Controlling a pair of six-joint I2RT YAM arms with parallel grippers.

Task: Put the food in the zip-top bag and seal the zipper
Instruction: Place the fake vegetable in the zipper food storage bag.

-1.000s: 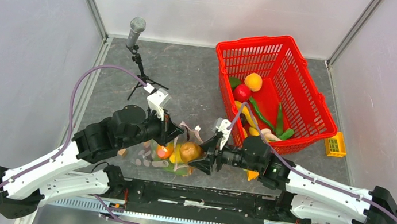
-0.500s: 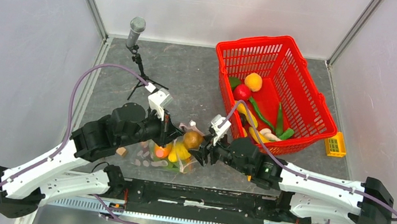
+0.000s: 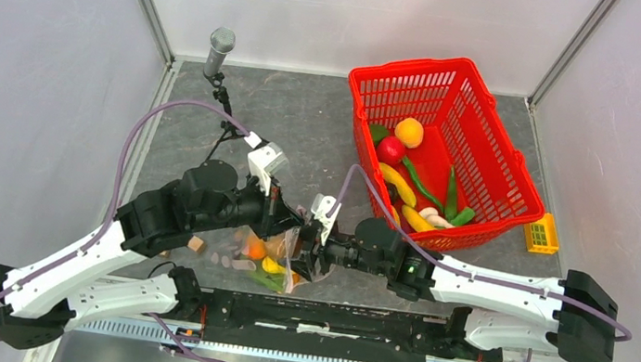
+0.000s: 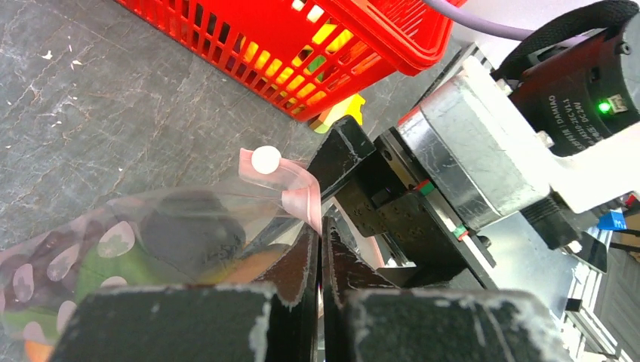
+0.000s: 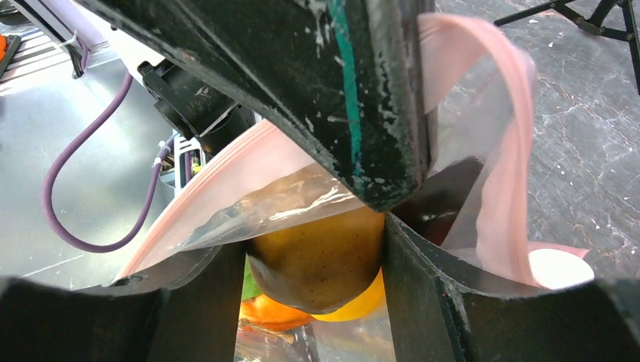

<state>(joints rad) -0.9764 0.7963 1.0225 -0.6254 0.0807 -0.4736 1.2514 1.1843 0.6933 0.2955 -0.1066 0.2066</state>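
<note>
The gray stone-patterned table (image 3: 307,114) stands inside plain white walls. A microphone on a small tripod (image 3: 220,44) stands at its far left and a red mesh basket (image 3: 488,156) at its far right. In the basket lie an orange toy fruit (image 3: 409,132), a red one (image 3: 390,149), a yellow banana (image 3: 400,186) and green bean pods (image 3: 451,198). A small yellow basket (image 3: 542,235) lies just outside the basket's near right corner, and a small tan block (image 3: 195,244) lies beside the left arm. Both arms meet at the near middle of the table over the zip-top bag (image 4: 166,226), a clear bag with pink dots that lies on the table in front of the arm bases. The left gripper (image 4: 320,237) has its jaws pressed together on the bag's mouth edge, pinching the pale-pink zipper (image 4: 302,200) and holding that edge up. A round white tab (image 4: 266,159) sits on the strip just beyond the fingers. The right gripper (image 5: 313,253) points into the open mouth, its jaws closed against both sides of a rounded brown toy food piece (image 5: 332,275), which sits between the two pink lips of the opening. Beneath it, inside the bag, are an orange piece (image 5: 268,313) and a yellow piece (image 5: 356,302). The overhead view also shows a green piece (image 3: 266,279) through the plastic.
</note>
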